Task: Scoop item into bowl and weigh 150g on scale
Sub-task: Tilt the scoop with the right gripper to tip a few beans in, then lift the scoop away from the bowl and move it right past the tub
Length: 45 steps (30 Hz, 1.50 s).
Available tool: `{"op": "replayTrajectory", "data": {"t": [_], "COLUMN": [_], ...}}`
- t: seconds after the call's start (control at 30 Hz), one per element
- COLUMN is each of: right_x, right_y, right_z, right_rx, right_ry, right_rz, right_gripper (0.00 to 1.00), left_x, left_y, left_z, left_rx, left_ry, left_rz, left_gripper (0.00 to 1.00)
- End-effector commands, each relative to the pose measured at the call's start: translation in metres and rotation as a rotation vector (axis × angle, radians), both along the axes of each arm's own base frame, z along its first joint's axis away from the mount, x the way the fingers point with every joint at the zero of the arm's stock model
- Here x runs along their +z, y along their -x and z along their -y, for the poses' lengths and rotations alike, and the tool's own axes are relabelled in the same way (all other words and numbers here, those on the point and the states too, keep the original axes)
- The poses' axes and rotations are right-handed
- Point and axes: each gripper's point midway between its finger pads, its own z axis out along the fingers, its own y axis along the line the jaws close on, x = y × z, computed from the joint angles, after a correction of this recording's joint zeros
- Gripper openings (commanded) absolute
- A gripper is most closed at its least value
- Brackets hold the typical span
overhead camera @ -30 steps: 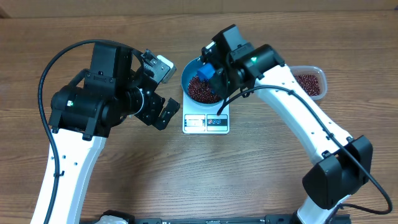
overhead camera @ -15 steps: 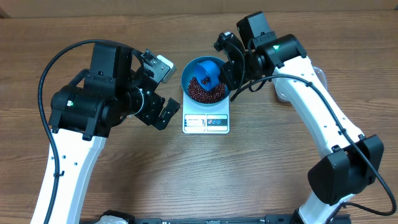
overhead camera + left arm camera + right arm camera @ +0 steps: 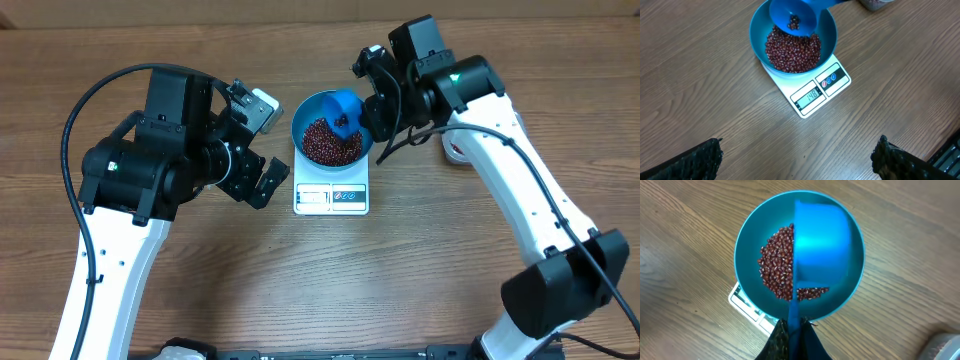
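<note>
1. Overhead: the right fingers [image 3: 368, 108], clenched on a small blue plastic scoop [image 3: 345, 105], hold it above the round deep blue bowl [image 3: 304, 112]. The left fingers [image 3: 268, 182] wait released beside it.
2. Left wrist: the bowl sits on the flat white rectangular scale [image 3: 822, 87] on the wooden counter [image 3: 715, 100], so the dark red-brown beans [image 3: 792, 50] heaped inside get weighed.
3. Right wrist: the scoop is tilted over the bowl, probably to trickle in the last beans.

beans [image 3: 792, 50]: heaped in bowl [image 3: 756, 36] | bowl: upright on white scale [image 3: 811, 95]

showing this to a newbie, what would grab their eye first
The blue bowl of red-brown beans on the white scale, mid-table. Just above it, a blue scoop, held by the right hand, tilts over the heap with a few beans inside.
</note>
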Motion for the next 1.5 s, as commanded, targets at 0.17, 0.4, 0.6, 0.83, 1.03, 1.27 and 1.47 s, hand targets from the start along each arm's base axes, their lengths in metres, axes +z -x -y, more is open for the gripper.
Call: {"op": "replayTrajectory", "data": {"t": [0.17, 0.4, 0.6, 0.83, 1.03, 1.27, 1.47], "right_x": [0.0275, 0.0273, 0.0273, 0.0277, 0.0281, 0.0275, 0.0315], "right_y": [0.0028, 0.0032, 0.0044, 0.0059, 0.0049, 0.0054, 0.0072], "right_z": [-0.0039, -0.0037, -0.0060, -0.0087, -0.0056, -0.0050, -0.0074], "right_rx": [-0.015, -0.014, -0.007, 0.004, -0.003, -0.003, 0.017], "right_ry": [0.162, 0.163, 0.151, 0.095, 0.060, 0.060, -0.050], "right_rz": [0.162, 0.160, 0.155, 0.126, 0.105, 0.101, 0.052], "right_gripper": [0.04, 0.04, 0.04, 0.04, 0.04, 0.04, 0.04], "left_x": [0.0073, 0.0073, 0.0073, 0.0073, 0.0073, 0.0073, 0.0073], "left_y": [0.0002, 0.0002, 0.0002, 0.0002, 0.0002, 0.0002, 0.0002], "left_z": [0.0032, 0.0032, 0.0032, 0.0032, 0.0032, 0.0032, 0.0032], "left_rx": [-0.023, -0.023, -0.023, -0.023, -0.023, -0.023, -0.023], "left_ry": [0.011, 0.011, 0.011, 0.011, 0.011, 0.011, 0.011], "left_rz": [0.024, 0.024, 0.024, 0.024, 0.024, 0.024, 0.024], "left_gripper": [0.99, 1.00, 1.00, 1.00, 1.00, 1.00, 0.99]}}
